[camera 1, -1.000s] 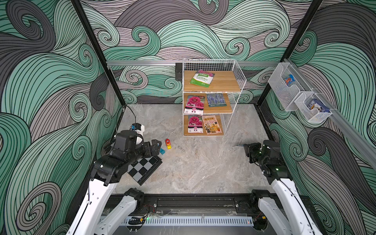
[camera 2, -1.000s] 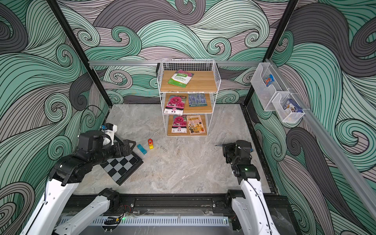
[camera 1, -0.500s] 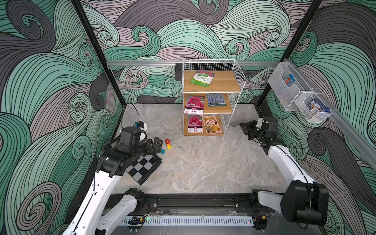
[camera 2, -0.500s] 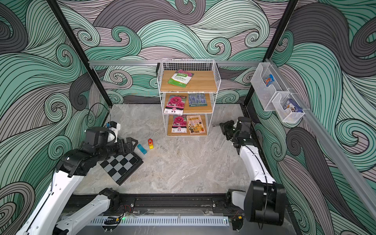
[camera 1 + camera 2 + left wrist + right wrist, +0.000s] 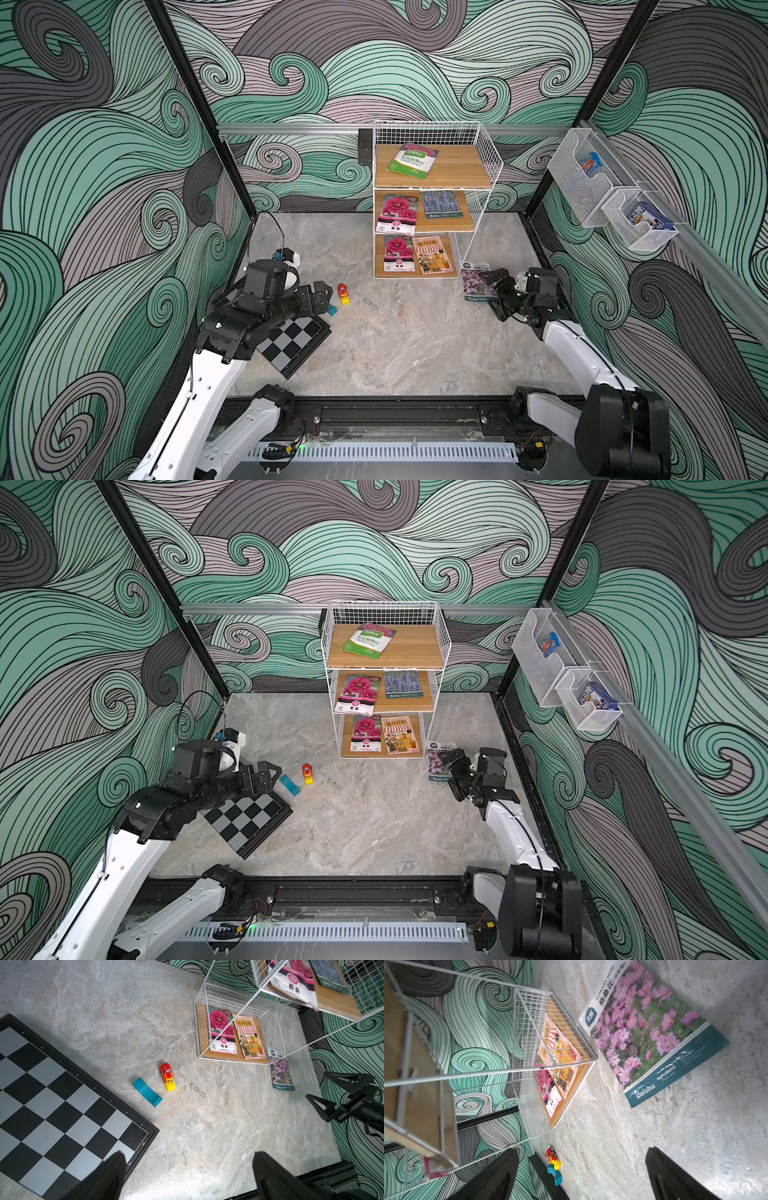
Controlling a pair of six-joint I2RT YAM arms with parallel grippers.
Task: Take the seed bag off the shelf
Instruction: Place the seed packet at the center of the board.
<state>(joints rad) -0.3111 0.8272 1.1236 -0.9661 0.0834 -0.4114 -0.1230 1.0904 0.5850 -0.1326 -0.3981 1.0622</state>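
The shelf (image 5: 487,166) (image 5: 441,640) (image 5: 228,999) (image 5: 529,1012) stands at the back wall, with seed packets on all three wooden boards. A seed bag (image 5: 473,281) (image 5: 439,763) (image 5: 281,1073) (image 5: 650,1028) printed with purple flowers lies flat on the floor, just right of the bottom board. My right gripper (image 5: 496,295) (image 5: 455,771) (image 5: 315,1084) (image 5: 582,1150) hangs open beside that bag with nothing between its fingers. Far to the left, my left gripper (image 5: 326,297) (image 5: 270,775) (image 5: 188,1152) is open and empty over the corner of the checkerboard.
A checkerboard (image 5: 295,340) (image 5: 52,1095) lies front left. A red and yellow toy digger (image 5: 343,294) (image 5: 168,1076) and a blue block (image 5: 332,309) (image 5: 147,1092) sit beside it. Two wire bins (image 5: 590,183) (image 5: 636,226) hang on the right wall rail.
My right gripper has gone from shut to open and come down a little by the shelf's right side. The purple-flower bag now lies on the floor there. The left arm has shifted slightly.
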